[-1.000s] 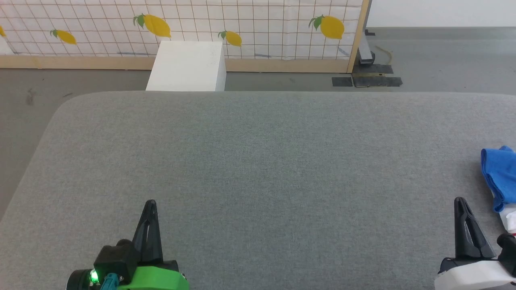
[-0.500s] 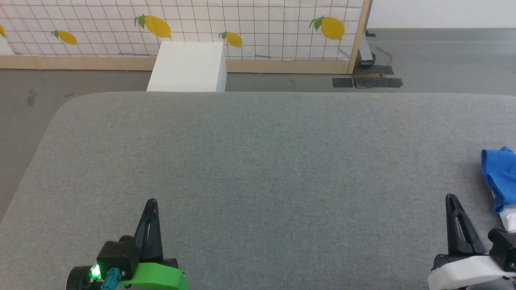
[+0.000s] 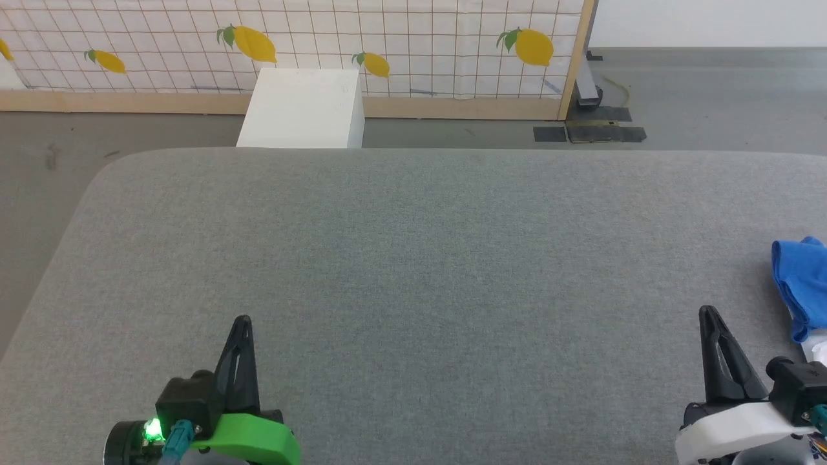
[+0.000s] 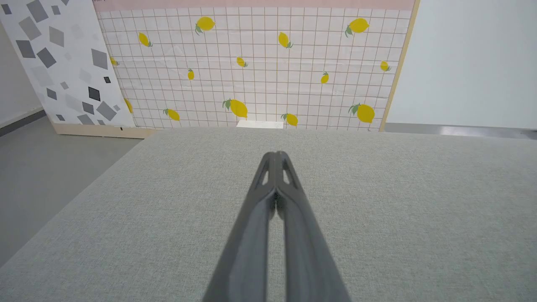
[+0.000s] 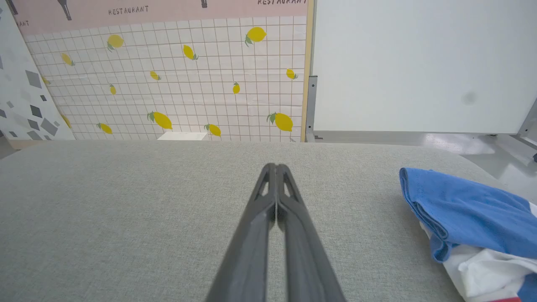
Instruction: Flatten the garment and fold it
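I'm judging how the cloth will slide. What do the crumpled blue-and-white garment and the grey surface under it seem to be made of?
The crumpled blue-and-white garment looks like soft, matte knit jersey: it slumps in rounded folds. The grey surface looks like woven upholstery fabric, matte, with a fine speckled weave and rounded corners, possibly padded.

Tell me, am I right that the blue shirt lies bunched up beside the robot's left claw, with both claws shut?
Not quite: the blue shirt lies bunched up beside the right claw, not the left claw, as the right wrist view shows. Both claws are shut.
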{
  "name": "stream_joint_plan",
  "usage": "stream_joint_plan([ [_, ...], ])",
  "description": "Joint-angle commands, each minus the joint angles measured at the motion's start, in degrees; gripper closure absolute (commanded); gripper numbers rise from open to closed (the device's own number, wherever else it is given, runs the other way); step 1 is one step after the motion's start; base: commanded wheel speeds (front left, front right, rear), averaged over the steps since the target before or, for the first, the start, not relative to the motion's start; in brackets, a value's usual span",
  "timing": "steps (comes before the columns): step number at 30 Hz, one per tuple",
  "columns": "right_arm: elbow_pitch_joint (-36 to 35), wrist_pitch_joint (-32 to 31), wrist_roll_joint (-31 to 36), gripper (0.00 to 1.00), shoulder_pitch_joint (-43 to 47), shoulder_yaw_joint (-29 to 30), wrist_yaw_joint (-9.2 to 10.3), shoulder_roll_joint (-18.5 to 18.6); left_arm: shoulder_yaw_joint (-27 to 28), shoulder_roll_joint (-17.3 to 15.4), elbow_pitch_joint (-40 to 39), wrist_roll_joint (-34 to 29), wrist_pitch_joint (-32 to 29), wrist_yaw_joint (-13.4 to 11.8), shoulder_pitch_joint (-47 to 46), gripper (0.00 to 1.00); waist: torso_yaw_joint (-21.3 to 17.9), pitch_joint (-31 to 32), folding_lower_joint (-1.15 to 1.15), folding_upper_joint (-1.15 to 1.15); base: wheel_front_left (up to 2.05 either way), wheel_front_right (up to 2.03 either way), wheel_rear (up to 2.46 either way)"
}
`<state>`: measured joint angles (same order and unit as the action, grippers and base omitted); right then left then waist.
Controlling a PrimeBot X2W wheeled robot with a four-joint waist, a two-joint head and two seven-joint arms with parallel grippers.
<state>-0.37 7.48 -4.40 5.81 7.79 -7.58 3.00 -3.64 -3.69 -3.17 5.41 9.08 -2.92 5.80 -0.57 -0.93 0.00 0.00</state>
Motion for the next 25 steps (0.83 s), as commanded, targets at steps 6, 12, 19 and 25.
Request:
stream_joint_plan([
  [6,0.14,-0.9,0.7,1.0,-1.51,-0.87,0.04,-0.06,0.58,0.28,0.4,-0.98,-1.09,0.57,-1.52,1.0,0.05,0.08,0.0,0.0,0.0,0.0,0.0],
  [12,0.16,-1.47,1.02,1.0,-1.89,-1.48,0.04,-0.06,0.84,0.33,0.64,-1.36,-1.78,0.77,-1.89,1.0,0.1,0.16,0.0,0.0,0.0,0.0,0.0],
  [19,0.18,-2.15,1.41,1.0,-2.33,-2.19,0.05,-0.07,1.16,0.38,0.92,-1.82,-2.61,1.01,-2.33,1.0,0.15,0.24,0.0,0.0,0.0,0.0,0.0],
  [25,0.2,-2.7,1.71,1.0,-2.69,-2.77,0.05,-0.08,1.42,0.42,1.16,-2.19,-3.27,1.21,-2.69,1.0,0.19,0.31,0.0,0.0,0.0,0.0,0.0],
])
